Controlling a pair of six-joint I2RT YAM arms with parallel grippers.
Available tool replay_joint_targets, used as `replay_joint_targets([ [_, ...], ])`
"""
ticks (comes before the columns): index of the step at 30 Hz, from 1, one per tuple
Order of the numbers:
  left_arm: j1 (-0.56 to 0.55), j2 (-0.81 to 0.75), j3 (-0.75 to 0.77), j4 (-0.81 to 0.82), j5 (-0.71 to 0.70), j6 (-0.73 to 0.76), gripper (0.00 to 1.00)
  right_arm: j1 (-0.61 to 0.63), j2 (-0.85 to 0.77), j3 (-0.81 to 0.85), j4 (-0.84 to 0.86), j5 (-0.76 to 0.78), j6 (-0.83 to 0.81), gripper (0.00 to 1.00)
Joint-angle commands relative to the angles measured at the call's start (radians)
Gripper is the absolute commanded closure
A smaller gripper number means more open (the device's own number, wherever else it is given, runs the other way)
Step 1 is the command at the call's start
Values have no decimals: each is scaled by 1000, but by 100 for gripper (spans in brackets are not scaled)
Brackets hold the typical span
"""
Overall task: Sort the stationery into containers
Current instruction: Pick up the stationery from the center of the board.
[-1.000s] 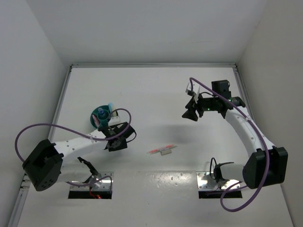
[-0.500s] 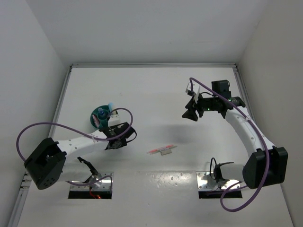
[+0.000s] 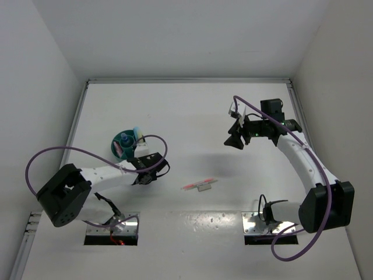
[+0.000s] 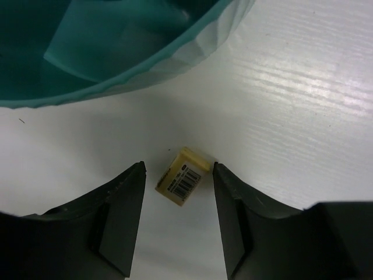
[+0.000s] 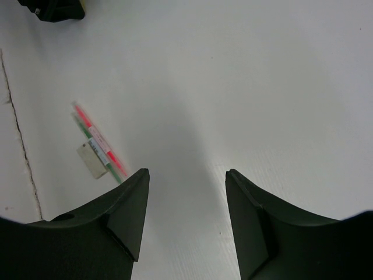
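Note:
The round teal organiser point(image 3: 123, 143) stands left of centre and holds a light-blue stick, a blue stick and a pink piece. Its rim fills the top of the left wrist view point(image 4: 116, 52). My left gripper point(image 3: 141, 161) sits just beside it, low over the table. It is open in the left wrist view point(image 4: 178, 169), with a tiny beige eraser point(image 4: 183, 184) lying between the fingertips, untouched. A thin red pen point(image 3: 197, 184) and a small grey piece point(image 3: 204, 188) lie mid-table. My right gripper point(image 3: 235, 140) is open and empty point(image 5: 186, 172), held above the table. A red pen and a green one point(image 5: 100, 149) lie at its left.
White walls close the table on the left, back and right. Purple cables loop over both arms. The arm bases and two metal plates point(image 3: 262, 223) sit at the near edge. The left gripper shows as a dark shape in the right wrist view point(image 5: 52, 9).
The left arm's elbow has swung right and up, and its wrist has shifted slightly beside the organiser. The right arm has not moved.

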State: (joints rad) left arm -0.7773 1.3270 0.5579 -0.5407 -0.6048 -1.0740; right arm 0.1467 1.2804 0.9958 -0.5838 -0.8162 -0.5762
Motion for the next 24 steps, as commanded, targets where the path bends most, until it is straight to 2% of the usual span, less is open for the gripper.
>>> replay_joint_targets([
  [1, 0, 18, -1, 48, -35, 17, 44, 4, -7, -2, 24, -44, -24, 45],
  [5, 0, 55, -10, 74, -26, 17, 47, 4, -7, -2, 24, -44, -24, 45],
  [8, 0, 55, -10, 84, -26, 28, 53, 4, -7, -2, 24, -44, -24, 45],
  [9, 0, 55, -10, 84, -17, 28, 59, 4, -7, -2, 24, -44, -24, 45],
  [12, 0, 55, -10, 84, 6, 28, 63, 4, -7, -2, 24, -44, -24, 45],
  [16, -10, 35, -33, 84, 31, 19, 63, 4, -7, -2, 24, -44, -24, 45],
  [20, -10, 11, -44, 84, 40, 9, 52, 4, -7, -2, 15, -44, -24, 45],
  [24, -10, 11, -44, 71, 40, 9, 49, 4, -7, -2, 15, -44, -24, 45],
])
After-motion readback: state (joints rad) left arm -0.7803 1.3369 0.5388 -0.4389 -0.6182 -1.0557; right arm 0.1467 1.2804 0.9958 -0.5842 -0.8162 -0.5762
